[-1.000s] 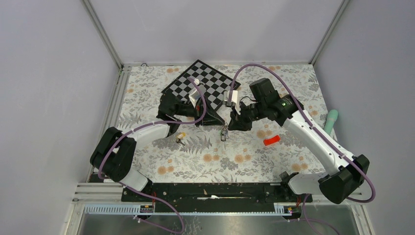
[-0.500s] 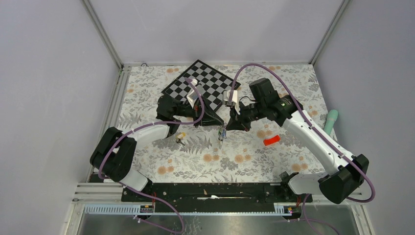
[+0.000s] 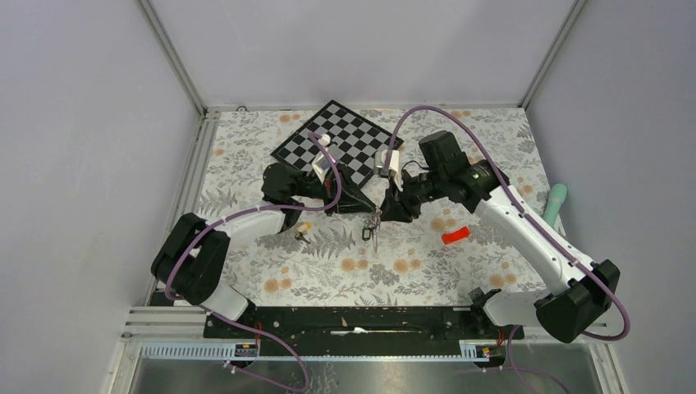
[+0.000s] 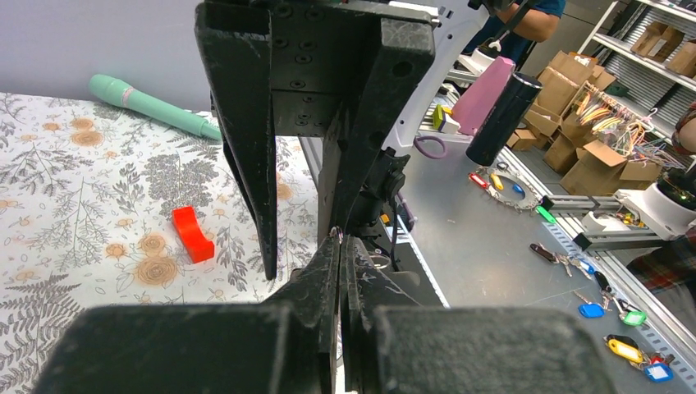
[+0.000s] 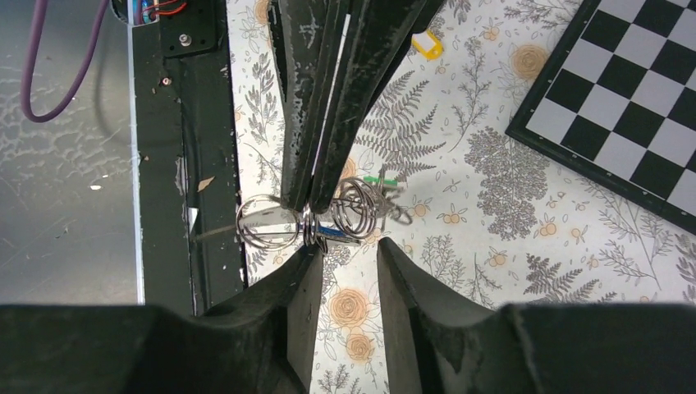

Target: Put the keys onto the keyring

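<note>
Four small metal keys counted: one yellow-tagged key [image 3: 303, 231] lies alone on the floral table cover [image 3: 271, 275], while one green-tagged key, one blue-tagged key and one black-tagged key hang on the grey metal wire keyring [image 3: 373, 223] near the table's middle. I see the left gripper [image 4: 341, 245] pressed together, pinching the keyring. The right gripper [image 5: 345, 256] stands spread just beside it, gripping nothing. One red plastic block [image 3: 455, 236], one teal handled tool [image 3: 556, 203] and one black-and-white checkerboard [image 3: 341, 141] lie apart.

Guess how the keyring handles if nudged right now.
Probably swings rather than slides: the keyring hangs pinched at one spot by the left gripper. Likely light and springy, being thin wire loops. The green-tagged key by its loops would probably dangle and shift.
</note>
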You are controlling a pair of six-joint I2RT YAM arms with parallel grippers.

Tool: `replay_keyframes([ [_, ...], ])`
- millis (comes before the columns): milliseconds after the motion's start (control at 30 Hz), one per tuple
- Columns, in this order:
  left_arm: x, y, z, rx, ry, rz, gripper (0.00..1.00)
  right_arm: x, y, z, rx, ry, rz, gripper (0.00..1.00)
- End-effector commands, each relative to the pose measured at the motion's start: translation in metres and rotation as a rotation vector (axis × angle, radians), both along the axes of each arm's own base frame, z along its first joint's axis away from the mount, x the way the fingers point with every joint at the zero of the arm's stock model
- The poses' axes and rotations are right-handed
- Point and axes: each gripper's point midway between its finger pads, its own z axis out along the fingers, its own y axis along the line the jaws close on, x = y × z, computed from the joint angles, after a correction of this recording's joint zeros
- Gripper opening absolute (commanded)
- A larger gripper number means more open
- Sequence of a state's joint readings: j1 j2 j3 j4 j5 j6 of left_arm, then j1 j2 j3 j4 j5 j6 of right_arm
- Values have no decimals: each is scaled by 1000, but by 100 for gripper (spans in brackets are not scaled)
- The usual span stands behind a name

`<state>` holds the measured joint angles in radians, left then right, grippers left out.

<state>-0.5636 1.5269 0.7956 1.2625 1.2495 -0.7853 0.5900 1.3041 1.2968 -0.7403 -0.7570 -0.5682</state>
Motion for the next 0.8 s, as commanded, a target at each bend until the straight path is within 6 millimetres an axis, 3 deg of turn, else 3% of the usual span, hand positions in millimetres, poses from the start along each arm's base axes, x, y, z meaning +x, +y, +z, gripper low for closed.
replay_keyframes([
  [0,-9,4,16,-57,-96,-15,0,2,-6,23,30,-101,-12,39],
  [433,-6,2,16,-56,-77,-10,0,-2,-2,44,76,-110,23,36],
  [767,-5,1,16,-55,-68,-7,0,0,5,42,89,-74,34,35],
])
